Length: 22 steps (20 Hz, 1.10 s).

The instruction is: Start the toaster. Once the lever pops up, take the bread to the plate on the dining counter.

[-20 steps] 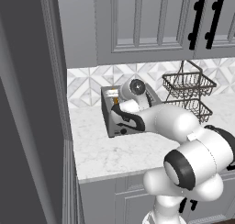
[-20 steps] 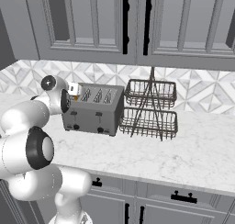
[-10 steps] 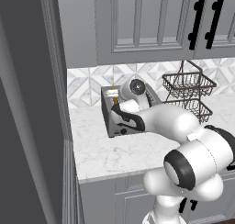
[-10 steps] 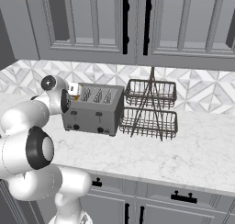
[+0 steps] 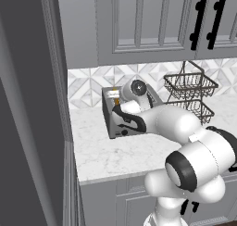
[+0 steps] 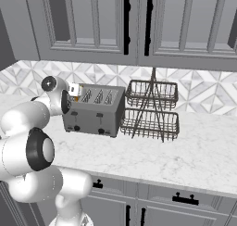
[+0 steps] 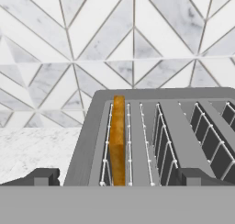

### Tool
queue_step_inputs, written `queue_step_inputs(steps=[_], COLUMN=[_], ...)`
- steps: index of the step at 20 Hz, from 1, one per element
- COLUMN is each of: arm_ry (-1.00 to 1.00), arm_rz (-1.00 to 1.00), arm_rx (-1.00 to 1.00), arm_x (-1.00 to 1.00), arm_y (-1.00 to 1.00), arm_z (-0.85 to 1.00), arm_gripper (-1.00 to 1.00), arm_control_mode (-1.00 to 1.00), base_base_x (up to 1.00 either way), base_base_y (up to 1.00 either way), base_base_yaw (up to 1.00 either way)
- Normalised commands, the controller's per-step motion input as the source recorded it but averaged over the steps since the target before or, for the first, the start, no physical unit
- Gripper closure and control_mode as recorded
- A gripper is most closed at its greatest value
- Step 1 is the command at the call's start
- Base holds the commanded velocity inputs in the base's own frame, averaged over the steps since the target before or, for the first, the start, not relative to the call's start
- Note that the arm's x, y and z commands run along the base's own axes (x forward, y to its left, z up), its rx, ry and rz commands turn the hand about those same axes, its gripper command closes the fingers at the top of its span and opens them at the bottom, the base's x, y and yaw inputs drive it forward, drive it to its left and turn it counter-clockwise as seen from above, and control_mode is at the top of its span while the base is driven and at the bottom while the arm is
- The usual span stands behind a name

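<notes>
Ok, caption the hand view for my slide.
Open gripper poised over the toaster, bread standing in its leftmost slot.

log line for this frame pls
phase: at toaster | gripper: open, straddling the bread's slot | bread: upright in end slot of toaster, sticking up | wire basket rack: beside toaster

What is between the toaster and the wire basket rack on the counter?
Nothing lies there: in the right base view the toaster and the wire basket rack stand side by side, with no object in the narrow gap.
</notes>
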Motion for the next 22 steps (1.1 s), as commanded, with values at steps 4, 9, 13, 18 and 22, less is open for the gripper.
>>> queue_step_inputs(steps=[4,9,13,18,22], arm_ry=[0.00,0.00,0.00,0.00,0.00], arm_rz=[0.00,0.00,0.00,0.00,0.00], arm_rx=[0.00,0.00,0.00,0.00,0.00], arm_x=[0.00,0.00,0.00,0.00,0.00], arm_y=[0.00,0.00,0.00,0.00,0.00], arm_z=[0.00,0.00,0.00,0.00,0.00], arm_gripper=[-1.00,-1.00,-1.00,-1.00,-1.00], arm_control_mode=[-1.00,-1.00,-1.00,-1.00,-1.00], base_base_x=[0.00,0.00,0.00,0.00,0.00], base_base_y=[0.00,0.00,0.00,0.00,0.00], base_base_yaw=[0.00,0.00,0.00,0.00,0.00])
